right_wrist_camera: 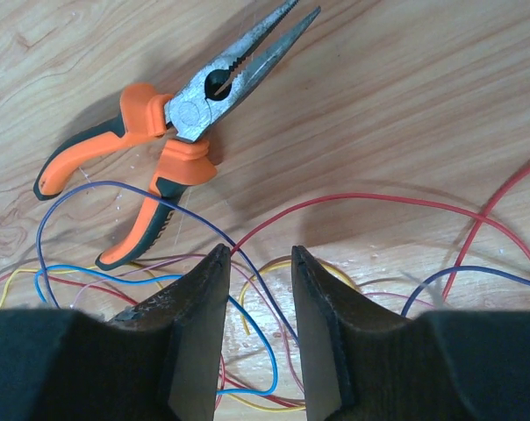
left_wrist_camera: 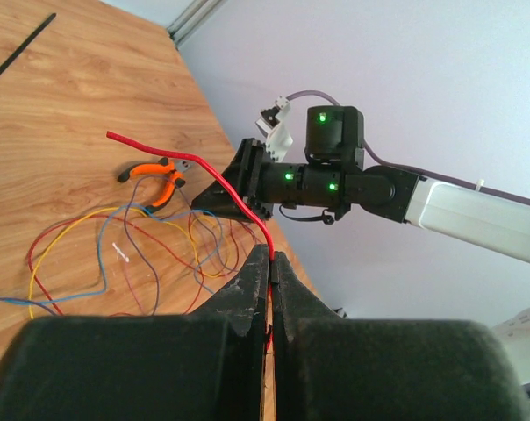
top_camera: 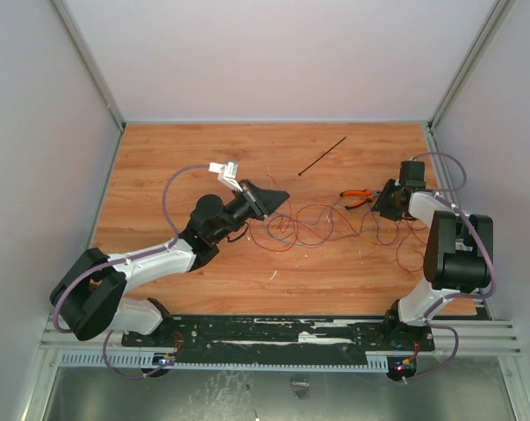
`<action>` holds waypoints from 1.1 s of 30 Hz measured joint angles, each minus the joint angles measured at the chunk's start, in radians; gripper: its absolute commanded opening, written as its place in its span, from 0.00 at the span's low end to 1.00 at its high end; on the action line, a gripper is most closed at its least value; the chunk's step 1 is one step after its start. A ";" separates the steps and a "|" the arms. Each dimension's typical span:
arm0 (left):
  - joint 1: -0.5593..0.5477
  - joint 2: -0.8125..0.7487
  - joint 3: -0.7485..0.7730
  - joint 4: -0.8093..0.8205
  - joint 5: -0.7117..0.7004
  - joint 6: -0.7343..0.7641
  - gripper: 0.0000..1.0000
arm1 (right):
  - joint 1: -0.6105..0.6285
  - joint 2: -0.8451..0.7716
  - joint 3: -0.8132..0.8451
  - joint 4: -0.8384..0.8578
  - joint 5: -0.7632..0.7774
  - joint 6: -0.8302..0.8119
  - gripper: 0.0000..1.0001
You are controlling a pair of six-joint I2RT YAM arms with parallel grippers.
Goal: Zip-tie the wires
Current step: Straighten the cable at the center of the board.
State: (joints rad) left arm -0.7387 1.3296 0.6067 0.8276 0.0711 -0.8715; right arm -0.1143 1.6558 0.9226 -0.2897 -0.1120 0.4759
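The left gripper (left_wrist_camera: 270,256) has its jaws pressed together, pinching one thin red strand (left_wrist_camera: 214,180) of the wires. From the pinch the strand rises toward 11 o'clock in the left wrist view and ends free in the air.

The right gripper (right_wrist_camera: 258,263) has its jaws spread, with a plain gap between them and nothing held. It hangs low over the loose tangle of thin red, blue, yellow and purple wires (right_wrist_camera: 370,200), whose loops run under and around the gap.

At 11 o'clock from those jaws, just beside the loops, lie needle-nose pliers with orange and black handles (right_wrist_camera: 173,132), tips slightly open and pointing toward 1 o'clock.

From above, the wires (top_camera: 322,226) sprawl on the wood-grain bench (top_camera: 186,158) between the two arms. The left gripper (top_camera: 276,198) is at their 9 o'clock edge and the right gripper (top_camera: 381,202) toward 2 o'clock.

The thin straight black plastic zip tie (top_camera: 323,156) lies flat at 12 o'clock from the tangle, apart from it and untouched, slanted toward 1 o'clock.
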 measured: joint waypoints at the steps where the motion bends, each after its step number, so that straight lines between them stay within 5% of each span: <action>1: 0.000 0.000 0.000 0.000 0.000 0.000 0.00 | 0.000 0.000 0.000 0.000 0.001 0.000 0.36; 33: 0.000 0.001 0.000 0.000 0.000 0.011 0.00 | 0.001 0.041 0.015 0.040 -0.021 0.019 0.37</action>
State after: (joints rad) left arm -0.7387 1.3308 0.6067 0.8276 0.0715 -0.8608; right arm -0.1131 1.6966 0.9379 -0.2497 -0.1326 0.4950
